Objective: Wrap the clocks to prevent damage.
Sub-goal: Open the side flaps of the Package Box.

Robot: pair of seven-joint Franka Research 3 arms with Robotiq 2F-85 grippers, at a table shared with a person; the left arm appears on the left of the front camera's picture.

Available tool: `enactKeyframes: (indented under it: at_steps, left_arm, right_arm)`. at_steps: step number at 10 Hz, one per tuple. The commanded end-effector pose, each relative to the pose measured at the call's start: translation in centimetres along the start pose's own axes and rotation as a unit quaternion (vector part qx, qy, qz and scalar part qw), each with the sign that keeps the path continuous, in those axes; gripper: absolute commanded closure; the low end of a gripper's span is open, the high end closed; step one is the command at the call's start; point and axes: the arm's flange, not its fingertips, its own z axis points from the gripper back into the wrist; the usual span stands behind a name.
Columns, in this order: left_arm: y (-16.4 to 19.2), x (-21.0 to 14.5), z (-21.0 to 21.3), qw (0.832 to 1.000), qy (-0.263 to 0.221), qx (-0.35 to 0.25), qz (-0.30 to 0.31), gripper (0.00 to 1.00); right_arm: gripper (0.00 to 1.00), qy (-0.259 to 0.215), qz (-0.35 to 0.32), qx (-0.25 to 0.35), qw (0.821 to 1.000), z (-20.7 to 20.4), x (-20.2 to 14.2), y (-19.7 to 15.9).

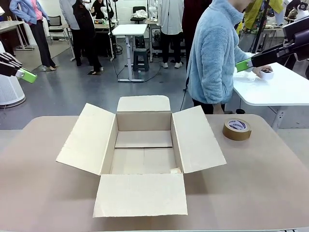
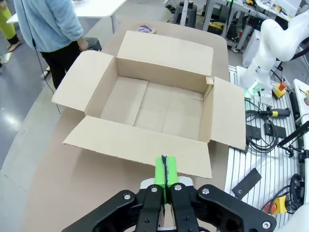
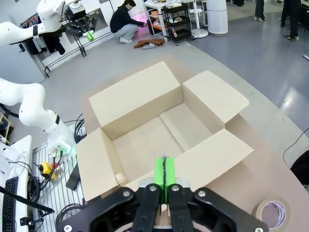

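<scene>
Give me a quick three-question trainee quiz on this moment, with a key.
1. True or false: the box stands open with nothing inside.
2. Where is the tape roll? A) inside the box B) flat on the table, to the robot's right of the box C) in a person's hand
3. Fill in: the left gripper and right gripper are both ___, holding nothing.

Key: 1 true; 2 B; 3 shut
</scene>
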Motion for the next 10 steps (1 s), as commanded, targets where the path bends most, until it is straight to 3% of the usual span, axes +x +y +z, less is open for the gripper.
enactKeyframes:
  at_steps: [1,3,4,7,8,10]
  left_arm:
    - [0.1,0.0,-0.1,1.000,-0.014,-0.001,-0.006,1.00]
    - [0.2,0.3,0.0,1.000,-0.015,0.006,0.006,1.00]
    - [-0.2,1.2,-0.4,0.999,0.001,0.015,0.031,1.00]
    - [-3.1,8.1,-5.5,0.982,0.100,0.108,0.119,1.00]
    - [-3.6,9.7,-8.1,0.969,0.142,0.125,0.156,1.00]
    - [-3.7,11.1,-14.4,0.922,0.222,0.192,0.254,1.00]
  right_arm:
    - [1.00,-0.008,0.001,0.008,1.000,-0.1,0.1,-0.5]
    - [1.00,-0.008,-0.035,-0.006,0.999,-0.1,0.3,-0.6]
    - [1.00,0.001,-0.094,-0.016,0.995,-0.6,1.1,-0.1]
    - [1.00,0.107,-0.190,-0.107,0.970,-7.3,6.7,6.8]
    - [1.00,0.128,-0.216,-0.139,0.958,-9.9,7.7,8.1]
    - [1.00,0.190,-0.257,-0.245,0.915,-15.8,7.3,9.7]
